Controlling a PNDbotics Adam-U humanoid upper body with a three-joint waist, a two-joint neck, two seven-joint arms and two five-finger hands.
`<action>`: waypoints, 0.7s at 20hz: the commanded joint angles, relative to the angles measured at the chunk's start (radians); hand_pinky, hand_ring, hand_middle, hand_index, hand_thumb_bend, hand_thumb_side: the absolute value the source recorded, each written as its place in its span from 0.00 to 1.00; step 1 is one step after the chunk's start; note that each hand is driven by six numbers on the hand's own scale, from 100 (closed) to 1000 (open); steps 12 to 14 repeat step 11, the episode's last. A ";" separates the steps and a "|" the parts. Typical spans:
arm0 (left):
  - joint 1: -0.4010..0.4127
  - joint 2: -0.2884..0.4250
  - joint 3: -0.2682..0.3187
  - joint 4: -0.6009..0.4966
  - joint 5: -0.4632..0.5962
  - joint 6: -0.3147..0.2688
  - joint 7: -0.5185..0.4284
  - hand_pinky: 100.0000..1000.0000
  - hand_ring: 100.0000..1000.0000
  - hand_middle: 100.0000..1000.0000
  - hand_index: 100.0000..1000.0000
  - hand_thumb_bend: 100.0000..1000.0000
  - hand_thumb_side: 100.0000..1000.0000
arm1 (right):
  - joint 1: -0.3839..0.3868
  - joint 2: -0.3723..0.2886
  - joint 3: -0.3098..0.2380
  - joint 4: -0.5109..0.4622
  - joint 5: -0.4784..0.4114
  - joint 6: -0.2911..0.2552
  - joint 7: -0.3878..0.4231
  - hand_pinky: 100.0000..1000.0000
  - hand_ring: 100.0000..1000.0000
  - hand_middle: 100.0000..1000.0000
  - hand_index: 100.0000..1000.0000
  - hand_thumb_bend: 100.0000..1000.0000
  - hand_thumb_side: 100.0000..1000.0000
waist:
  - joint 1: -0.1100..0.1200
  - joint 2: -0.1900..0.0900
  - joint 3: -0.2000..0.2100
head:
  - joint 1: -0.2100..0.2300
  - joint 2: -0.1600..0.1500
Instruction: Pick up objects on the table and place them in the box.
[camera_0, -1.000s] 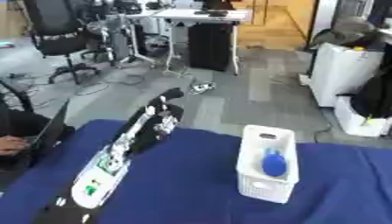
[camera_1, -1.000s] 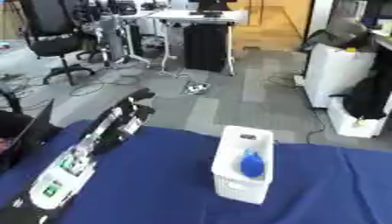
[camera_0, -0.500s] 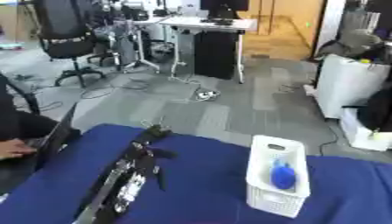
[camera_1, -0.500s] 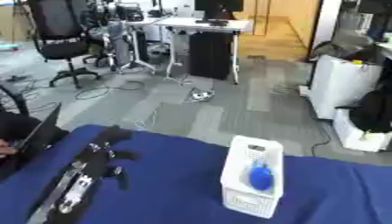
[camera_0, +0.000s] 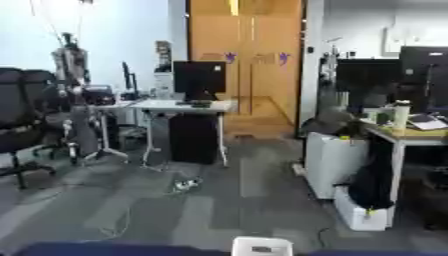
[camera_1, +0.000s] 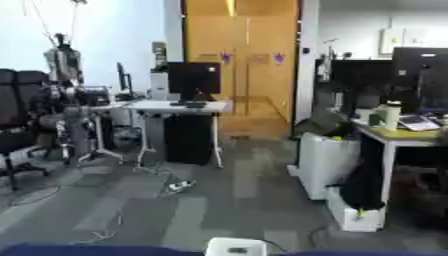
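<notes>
Only the box rim and table edge are seen, neither hand is shown, so no step can be judged.

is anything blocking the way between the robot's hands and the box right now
Cannot tell. Neither hand is in view, and only the top edge of the box and a strip of blue table show; no obstacle is visible there.

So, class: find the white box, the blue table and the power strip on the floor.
white box (camera_0: 261, 246), left eye view, on its top rim.
blue table (camera_0: 96, 248), left eye view, on its bare far edge.
power strip (camera_0: 185, 184), left eye view, on its middle.
</notes>
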 joint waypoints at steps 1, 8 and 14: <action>-0.020 -0.007 0.005 -0.022 -0.005 -0.024 0.032 0.26 0.63 0.80 0.87 0.05 0.77 | -0.018 -0.025 0.004 -0.018 0.019 -0.010 -0.001 0.81 0.75 0.76 0.83 0.00 1.00 | 0.005 -0.003 0.000 | 0.033 -0.033; -0.012 -0.018 -0.005 -0.022 -0.010 -0.035 0.082 0.26 0.62 0.79 0.86 0.05 0.76 | -0.054 -0.066 0.019 -0.018 0.022 -0.025 -0.014 0.80 0.75 0.76 0.83 0.00 0.98 | 0.002 -0.006 0.009 | 0.086 0.115; -0.007 -0.026 -0.006 -0.022 -0.009 -0.035 0.092 0.25 0.61 0.78 0.86 0.06 0.76 | -0.054 -0.075 0.025 -0.018 0.023 -0.030 -0.015 0.80 0.75 0.76 0.83 0.00 0.99 | 0.004 -0.010 0.019 | 0.105 0.175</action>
